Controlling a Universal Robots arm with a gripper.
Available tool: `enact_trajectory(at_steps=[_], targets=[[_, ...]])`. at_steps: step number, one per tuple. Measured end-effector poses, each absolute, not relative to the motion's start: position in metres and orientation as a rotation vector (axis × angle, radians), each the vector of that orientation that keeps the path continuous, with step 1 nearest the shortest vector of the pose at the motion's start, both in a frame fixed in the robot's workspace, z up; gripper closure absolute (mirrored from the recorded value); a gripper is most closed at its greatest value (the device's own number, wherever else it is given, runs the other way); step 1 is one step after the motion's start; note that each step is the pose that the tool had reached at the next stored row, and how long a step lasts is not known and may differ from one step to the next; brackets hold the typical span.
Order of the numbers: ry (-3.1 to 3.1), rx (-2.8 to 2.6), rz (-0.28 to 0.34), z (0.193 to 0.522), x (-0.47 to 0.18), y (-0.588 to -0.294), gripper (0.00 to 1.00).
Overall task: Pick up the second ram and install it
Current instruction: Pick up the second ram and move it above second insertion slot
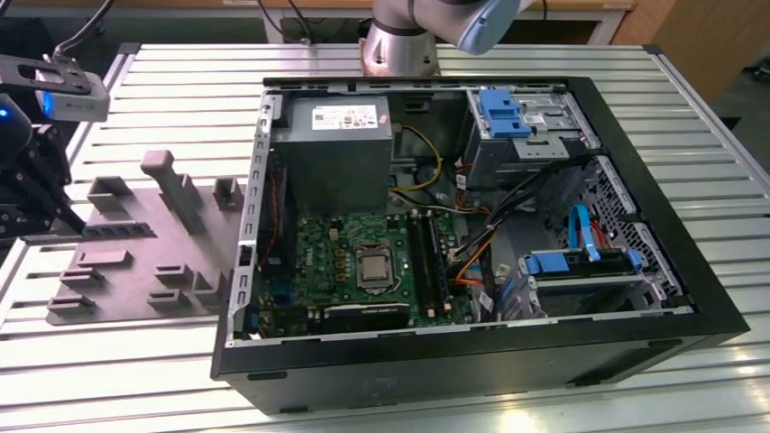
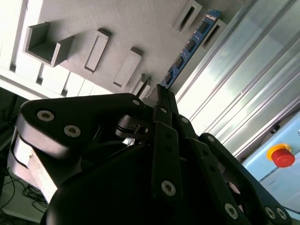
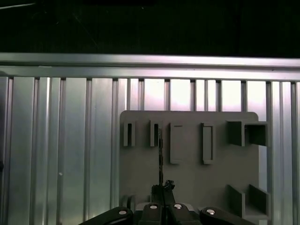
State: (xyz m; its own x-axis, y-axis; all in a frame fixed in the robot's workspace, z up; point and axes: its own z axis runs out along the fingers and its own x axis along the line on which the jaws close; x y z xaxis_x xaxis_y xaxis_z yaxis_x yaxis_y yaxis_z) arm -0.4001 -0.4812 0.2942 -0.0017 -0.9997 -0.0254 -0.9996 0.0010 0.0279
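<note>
Above the grey tray (image 3: 197,187), my fingers (image 3: 156,193) are clamped shut on one end of the second ram (image 3: 161,159). In the first wrist view the stick shows edge-on as a thin dark line. It runs out from my fingertips across the tray toward the narrow slotted blocks (image 3: 127,133) along the tray's far edge, and its free end is just beside one of them. I cannot tell whether that end touches the tray or hangs just clear of it.

In the second wrist view I see the stick's flat face (image 2: 190,47), bluish with a row of small black chips. It stretches away from my fingers (image 2: 164,110) along the tray's edge, where the slatted metal tabletop (image 2: 243,70) begins.

In the exterior view my wrist (image 1: 27,171) hangs at the tray's side, on the exterior view's left of it. The open computer case (image 1: 481,361) lies on the tabletop just beside the tray, on the exterior view's right of it. Its green motherboard (image 1: 349,244) and long dark memory slots (image 1: 421,253) are well apart from the tray and from the stick I hold.
</note>
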Motion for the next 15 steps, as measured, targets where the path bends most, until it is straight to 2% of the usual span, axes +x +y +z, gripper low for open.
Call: enact_trajectory(at_steps=[15], targets=[[-2.224,2.221,-0.054,0.308,-0.400,-0.481,0.89]])
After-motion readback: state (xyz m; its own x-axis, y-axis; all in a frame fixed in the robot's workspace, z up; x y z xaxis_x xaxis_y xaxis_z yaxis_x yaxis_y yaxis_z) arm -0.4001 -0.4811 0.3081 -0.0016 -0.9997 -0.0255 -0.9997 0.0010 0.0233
